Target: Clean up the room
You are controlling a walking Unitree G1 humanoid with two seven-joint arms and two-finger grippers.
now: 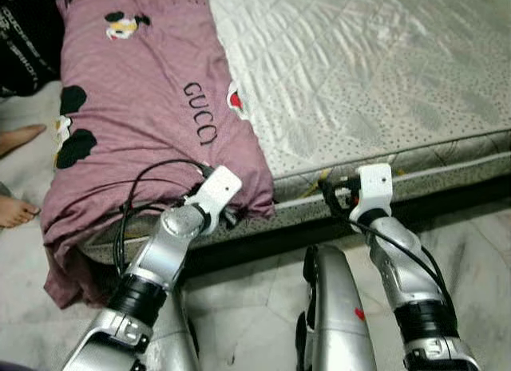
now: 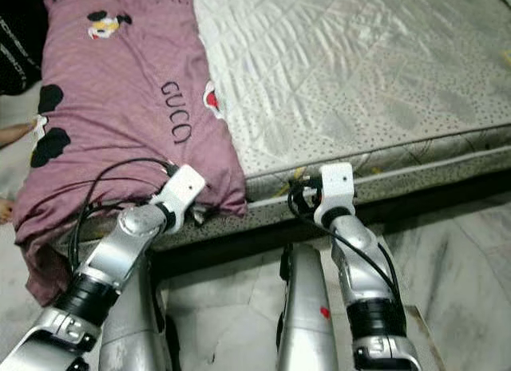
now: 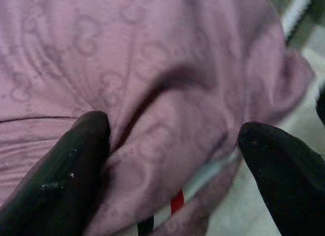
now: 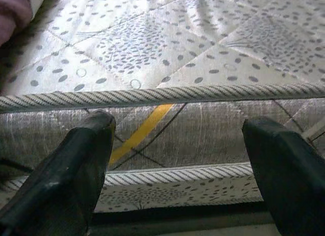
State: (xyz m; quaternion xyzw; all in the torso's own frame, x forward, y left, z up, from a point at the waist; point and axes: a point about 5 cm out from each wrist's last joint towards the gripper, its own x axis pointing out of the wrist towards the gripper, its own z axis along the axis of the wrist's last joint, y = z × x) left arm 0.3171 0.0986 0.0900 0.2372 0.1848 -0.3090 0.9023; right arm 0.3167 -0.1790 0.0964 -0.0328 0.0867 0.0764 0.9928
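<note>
**Both grippers at the bed edge, left one on the blanket**

Left gripper (image 3: 172, 160): fingers (image 3: 66, 170) spread, nothing pinched. A fold of the pink blanket (image 1: 152, 108) bulges between them, one finger touching the cloth, the other just beside it. A red, white and dark striped trim shows under the fold. Gripper is at the blanket's lower corner where it drapes over the mattress (image 1: 359, 76) edge.

Right gripper (image 4: 177, 160): fingers (image 4: 71, 165) spread, holding nothing, aimed at the mattress side wall just below the corded seam. A yellow stripe on the side panel sits between the fingers. Blanket is well off to this gripper's left.

Blanket lies on the left part of the bed, long side running away from the robot, printed with black lettering and cartoon mouse figures; its left edge hangs down toward the floor (image 1: 263, 299). Rest of the mattress is bare quilted grey-white.

Arms: left arm (image 1: 160, 251) reaches forward and up, wrist angled right toward the blanket corner, black cable looped over it. Right arm (image 1: 399, 259) reaches nearly straight ahead to the mattress edge. A person's bare feet (image 1: 16, 140) stand on the floor at far left, beside the bed.
</note>
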